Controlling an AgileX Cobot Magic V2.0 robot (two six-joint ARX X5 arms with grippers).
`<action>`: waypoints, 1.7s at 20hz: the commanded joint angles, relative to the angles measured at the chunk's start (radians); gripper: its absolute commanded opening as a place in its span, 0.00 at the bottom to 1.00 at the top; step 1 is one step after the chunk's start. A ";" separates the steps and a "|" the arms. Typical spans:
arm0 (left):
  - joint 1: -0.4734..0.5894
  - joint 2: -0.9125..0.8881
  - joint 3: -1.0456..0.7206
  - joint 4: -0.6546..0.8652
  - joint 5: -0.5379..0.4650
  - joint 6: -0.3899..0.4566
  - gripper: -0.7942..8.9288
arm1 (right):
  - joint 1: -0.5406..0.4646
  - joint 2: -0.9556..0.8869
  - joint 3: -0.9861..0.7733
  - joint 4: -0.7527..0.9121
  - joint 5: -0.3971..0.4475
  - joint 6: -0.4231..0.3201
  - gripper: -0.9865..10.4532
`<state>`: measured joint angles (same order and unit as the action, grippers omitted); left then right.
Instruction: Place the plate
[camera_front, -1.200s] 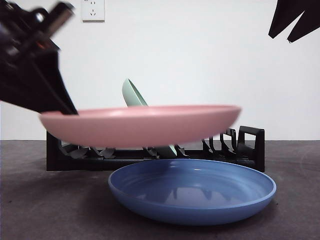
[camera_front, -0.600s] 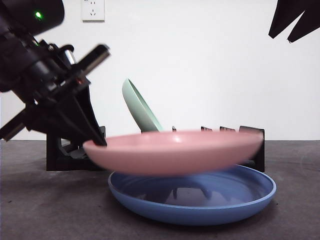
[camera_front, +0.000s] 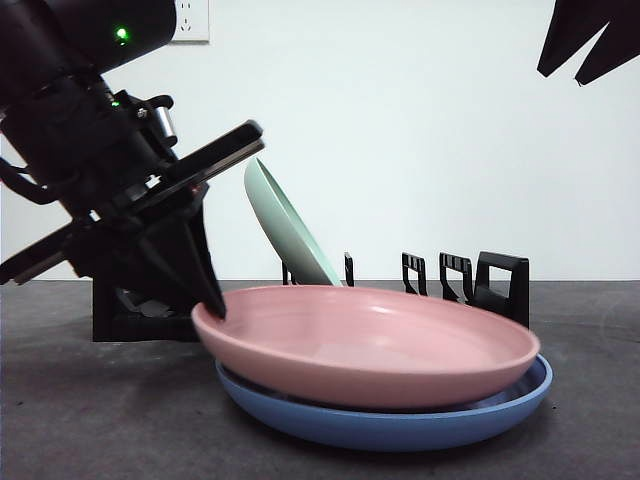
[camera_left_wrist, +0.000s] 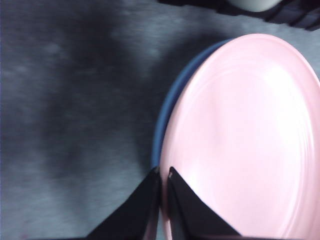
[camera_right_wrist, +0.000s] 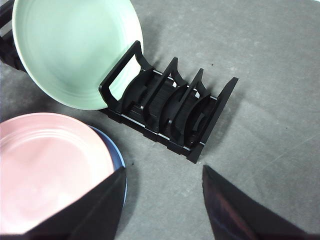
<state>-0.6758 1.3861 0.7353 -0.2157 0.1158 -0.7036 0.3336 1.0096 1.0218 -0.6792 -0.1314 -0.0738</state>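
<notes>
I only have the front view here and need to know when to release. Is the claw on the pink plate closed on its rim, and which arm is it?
Observer: It is the left claw. The left wrist view shows its jaws shut on the rim of the round pink plate.
Operator: Is the pink plate centred on the blue one?
Observer: No. In the left wrist view the round blue plate shows as a crescent past the pink rim on the claw's side.
Operator: And the other arm?
Observer: The right claw hangs open above the table, near the black slotted dish rack that holds the pale green plate.
</notes>
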 joint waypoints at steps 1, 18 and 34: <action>-0.027 0.016 0.003 0.026 -0.013 -0.047 0.09 | 0.006 0.008 0.013 0.005 0.000 0.011 0.30; -0.065 0.035 0.003 0.025 -0.069 -0.037 0.28 | 0.006 0.008 0.013 -0.003 -0.003 0.022 0.30; 0.025 -0.515 0.025 -0.227 -0.262 0.650 0.27 | 0.025 0.009 0.013 -0.004 -0.056 0.045 0.30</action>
<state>-0.6453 0.8719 0.7433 -0.4469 -0.1371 -0.1299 0.3511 1.0096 1.0218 -0.6899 -0.1844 -0.0437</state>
